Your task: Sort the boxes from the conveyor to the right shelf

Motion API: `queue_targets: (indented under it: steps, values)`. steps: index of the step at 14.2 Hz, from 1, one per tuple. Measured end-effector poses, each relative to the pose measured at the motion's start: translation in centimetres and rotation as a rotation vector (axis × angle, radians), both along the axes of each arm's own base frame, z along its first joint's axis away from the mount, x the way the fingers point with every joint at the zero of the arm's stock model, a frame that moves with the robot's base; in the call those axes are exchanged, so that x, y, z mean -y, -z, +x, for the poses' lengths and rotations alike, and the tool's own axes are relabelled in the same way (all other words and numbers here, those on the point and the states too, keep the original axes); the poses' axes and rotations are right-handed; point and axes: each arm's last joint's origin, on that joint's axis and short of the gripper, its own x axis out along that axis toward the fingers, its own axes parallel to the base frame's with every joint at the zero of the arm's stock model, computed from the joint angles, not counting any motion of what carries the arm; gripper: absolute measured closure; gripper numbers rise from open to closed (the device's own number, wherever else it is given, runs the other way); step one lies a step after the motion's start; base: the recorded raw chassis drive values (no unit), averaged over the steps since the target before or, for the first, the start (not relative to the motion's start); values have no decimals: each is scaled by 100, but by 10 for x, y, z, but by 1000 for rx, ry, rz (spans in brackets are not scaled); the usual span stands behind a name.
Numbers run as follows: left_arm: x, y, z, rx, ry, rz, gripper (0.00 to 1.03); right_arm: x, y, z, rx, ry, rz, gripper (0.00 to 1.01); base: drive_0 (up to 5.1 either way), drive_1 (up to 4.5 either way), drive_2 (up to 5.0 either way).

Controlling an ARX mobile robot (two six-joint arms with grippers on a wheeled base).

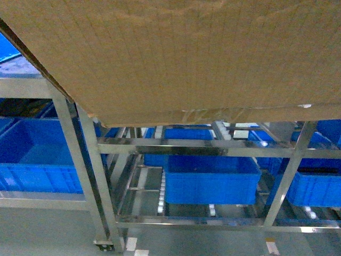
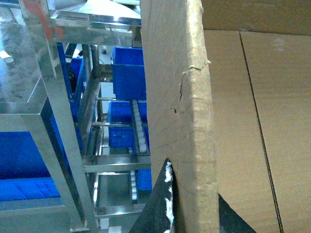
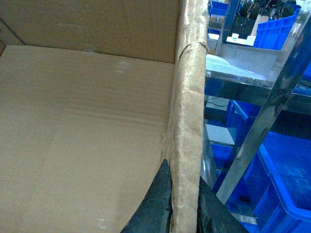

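A large brown cardboard box (image 1: 181, 53) fills the upper head view, held up in front of the steel roller shelf (image 1: 213, 146). My left gripper (image 2: 194, 204) is shut on the box's left wall (image 2: 180, 97), one black finger on each side. On the opposite wall (image 3: 187, 121) my right gripper (image 3: 184, 199) is shut the same way. Both wrist views look into the box's empty inside (image 3: 82, 126). The conveyor is out of view.
Blue plastic bins (image 1: 210, 178) sit on the shelf's lower roller rails (image 2: 141, 131), with more bins at left (image 1: 34, 154) and right (image 1: 314, 184). Shiny steel uprights (image 1: 88, 170) stand close below the box. The floor (image 1: 53, 229) is grey.
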Motion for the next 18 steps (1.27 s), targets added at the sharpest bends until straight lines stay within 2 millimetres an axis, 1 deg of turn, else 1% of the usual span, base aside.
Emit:
queue_targets:
  steps: [4,5,7,18]
  values:
    - [0,1,1,-3,0,1,100,0,1,1,-1,0,0,97,-3,-408,403]
    - [0,1,1,-8,0,2,100,0,1,1,-9,0,-1,97,-8,-168,153]
    - [0,-1,0,4,0,-1,100,0,-1,-1,6,-1,1,97,0,0,0]
    - [0,0,0,0,0,0,100,0,-1,-1,1,-1,0,97,0,0,0]
